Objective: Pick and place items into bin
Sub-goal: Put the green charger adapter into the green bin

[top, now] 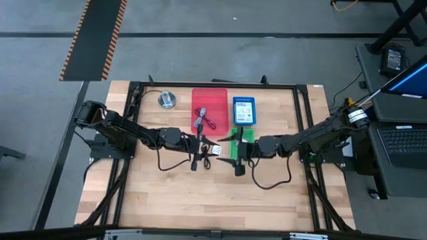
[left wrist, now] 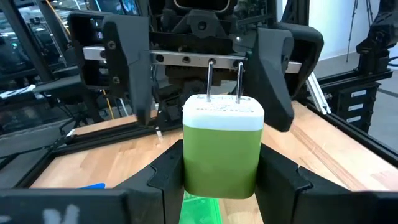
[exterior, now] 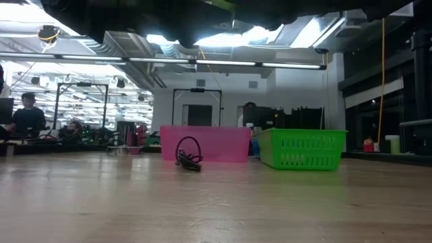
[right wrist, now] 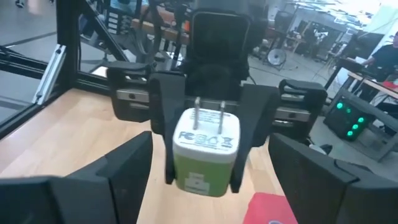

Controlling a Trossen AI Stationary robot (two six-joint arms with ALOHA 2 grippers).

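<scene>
A: Green body, white cap, two metal prongs: that's the plug adapter (left wrist: 222, 146), pinched between my left gripper (left wrist: 222, 180) fingers, prongs pointing up.

B: Where over the table?

A: Middle of the wooden table (top: 167, 200), in the air. From above, my left gripper (top: 202, 151) comes in from the left, and my right gripper (top: 235, 155) faces it from the right, close, tips nearly meeting.

B: Right gripper state?

A: Spread wide, nothing in it. In my right wrist view the adapter (right wrist: 205, 158) sits in the other arm's dark fingers, between my own open fingers (right wrist: 121, 180), which don't touch it.

B: Bins?

A: Red bin (top: 209, 107) toward the far edge, black cable coil (top: 202, 120) at its near end. From table height the coil (exterior: 190, 156) seems to lie on the wood just in front of the pink-looking bin (exterior: 206, 143), hard to tell for sure. Green basket (exterior: 302, 148) sits to the right of it. From above a blue and white packet (top: 243, 111) lies beside the red bin, right side.

B: Else?

A: Round silver disc (top: 166, 100) near the far left corner, well apart from the grippers. A person (exterior: 27, 116) in the room background, far left.
</scene>
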